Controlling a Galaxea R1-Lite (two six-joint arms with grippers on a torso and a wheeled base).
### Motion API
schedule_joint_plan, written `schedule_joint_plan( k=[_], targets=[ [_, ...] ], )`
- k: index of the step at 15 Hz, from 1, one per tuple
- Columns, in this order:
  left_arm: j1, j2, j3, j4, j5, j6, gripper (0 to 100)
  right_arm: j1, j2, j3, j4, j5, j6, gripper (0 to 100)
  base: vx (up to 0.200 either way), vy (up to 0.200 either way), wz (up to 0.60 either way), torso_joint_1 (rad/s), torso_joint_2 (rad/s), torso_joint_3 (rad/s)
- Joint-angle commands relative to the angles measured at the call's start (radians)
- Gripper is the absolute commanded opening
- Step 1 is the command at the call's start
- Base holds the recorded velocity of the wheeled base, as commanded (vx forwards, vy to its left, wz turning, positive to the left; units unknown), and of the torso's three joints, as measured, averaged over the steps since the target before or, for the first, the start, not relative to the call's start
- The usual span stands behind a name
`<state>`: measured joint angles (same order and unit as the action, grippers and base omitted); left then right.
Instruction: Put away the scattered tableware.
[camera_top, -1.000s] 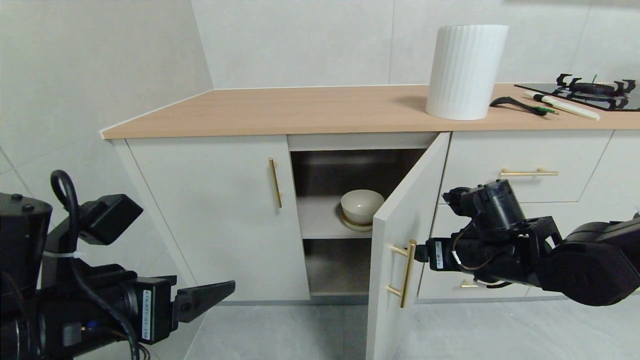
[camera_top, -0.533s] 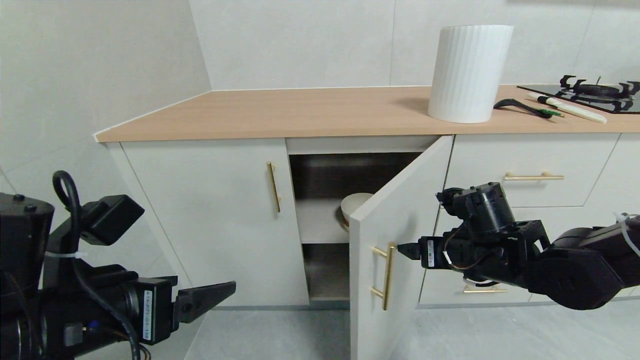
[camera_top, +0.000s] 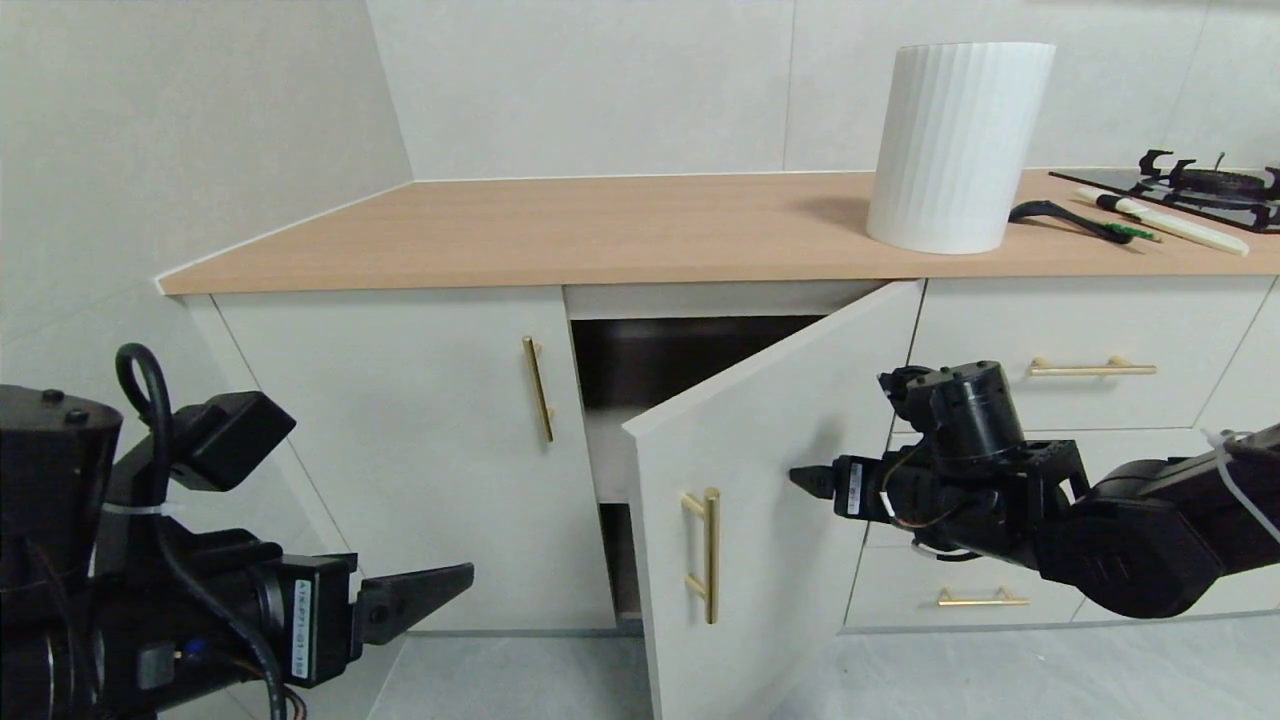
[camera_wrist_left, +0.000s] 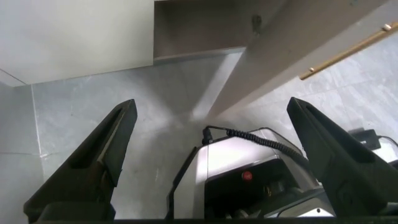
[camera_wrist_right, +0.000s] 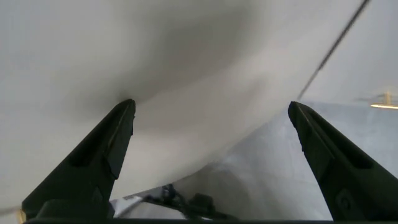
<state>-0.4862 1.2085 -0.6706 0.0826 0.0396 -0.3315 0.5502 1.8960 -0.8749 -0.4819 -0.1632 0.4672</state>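
Right gripper (camera_top: 805, 480) sitting at face of half-open cabinet door (camera_top: 760, 420), fingers standing wide, gripping nothing. Left gripper (camera_top: 455, 580) hanging low, fingers also wide, empty. Black ladle (camera_top: 1075, 218) lying on countertop (camera_top: 600, 225) beside white canister (camera_top: 955, 145). Risk: fingertips skidding off smooth panel, leaving door ajar.

Legible text, labels or numbers only on the grippers.
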Motion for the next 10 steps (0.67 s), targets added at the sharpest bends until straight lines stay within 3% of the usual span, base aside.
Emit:
schedule_joint_plan(
  k=[1, 5, 10],
  targets=[
    [0.0, 0.002, 0.0, 0.0, 0.0, 0.0, 100, 0.0, 0.017, -0.004, -0.017, -0.001, 0.011, 100, 0.0, 0.0, 0.0, 0.0, 0.0, 0.0],
    [0.0, 0.002, 0.0, 0.0, 0.0, 0.0, 100, -0.001, 0.094, -0.015, -0.192, -0.052, 0.057, 100, 0.0, 0.0, 0.0, 0.0, 0.0, 0.0],
    [0.0, 0.002, 0.0, 0.0, 0.0, 0.0, 100, -0.004, 0.158, -0.088, -0.23, -0.16, 0.111, 100, 0.0, 0.0, 0.0, 0.0, 0.0, 0.0]
  ],
)
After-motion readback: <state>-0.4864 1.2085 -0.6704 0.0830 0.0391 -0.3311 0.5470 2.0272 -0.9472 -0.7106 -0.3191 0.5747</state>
